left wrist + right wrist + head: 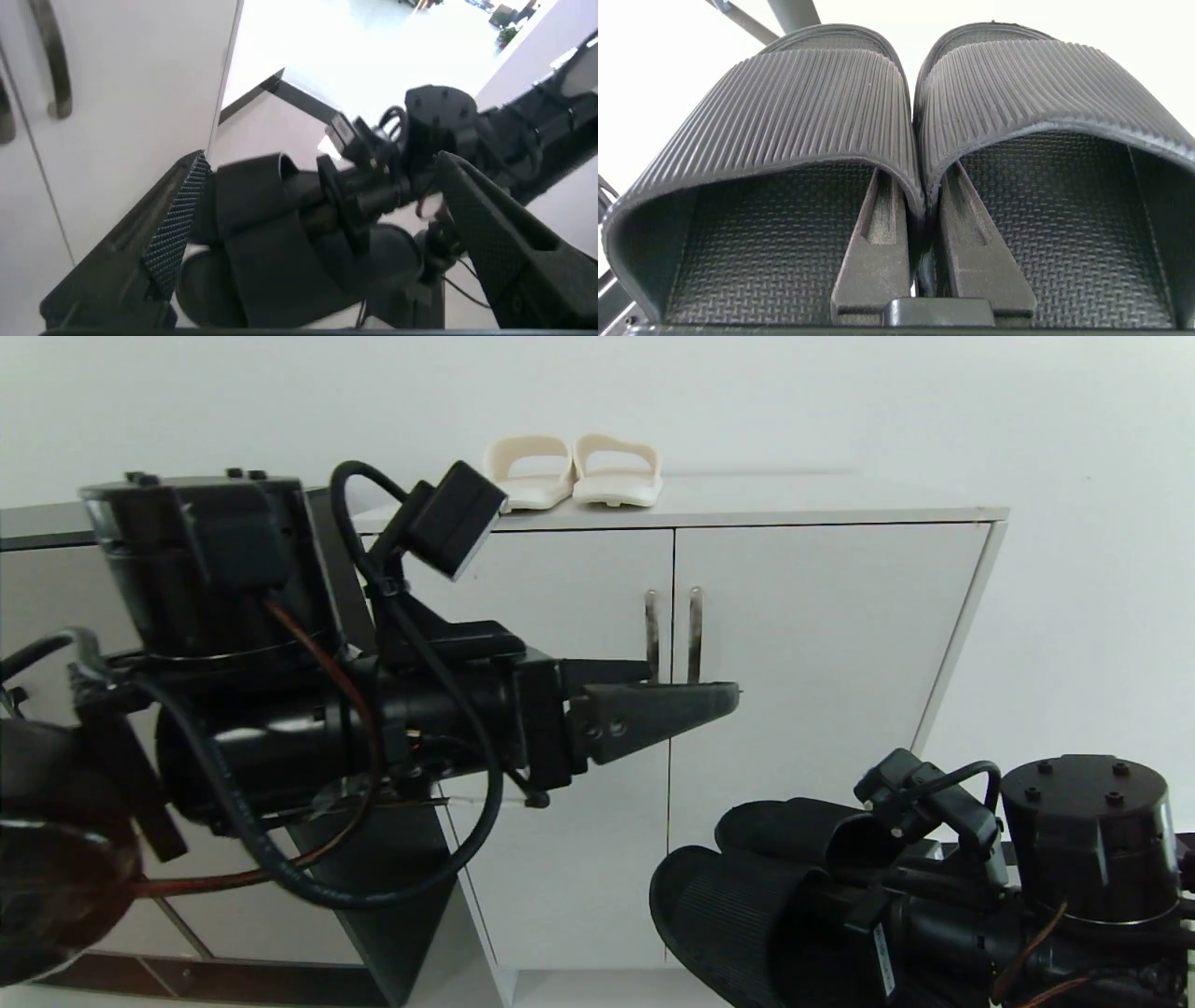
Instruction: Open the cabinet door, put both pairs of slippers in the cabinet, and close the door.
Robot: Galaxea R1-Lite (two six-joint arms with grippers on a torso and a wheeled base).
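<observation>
At the left, the black left gripper [695, 689] [322, 163] is level with the lower ends of the handles. Its two fingers are spread wide with nothing between them but air. The pair of cream open-toed slippers [571, 472] stands side by side on the white cabinet's top [794, 511], towards its rear left corner. Both doors are closed. The two slim metal bar handles, the left door's [651, 633] and the right door's [694, 630] [56, 56], are just beside each other at the centre seam. In the left wrist view a handle sits off to one side of the fingers, so the grip is not yet made. Because the handles are so close, closing could catch both bars or clip only an edge and slip off, and the door would then not open. Low before the right door [822, 635], towards its bottom edge, the pair of black ribbed rubber slippers [738, 896] [813, 112] [271, 233] hangs from the right gripper [920, 201]. One finger is inside each slipper, and the two pinch the adjoining straps together. That narrow pinch could let a slipper slide free, and a door swinging outward might strike the slippers or that arm.
</observation>
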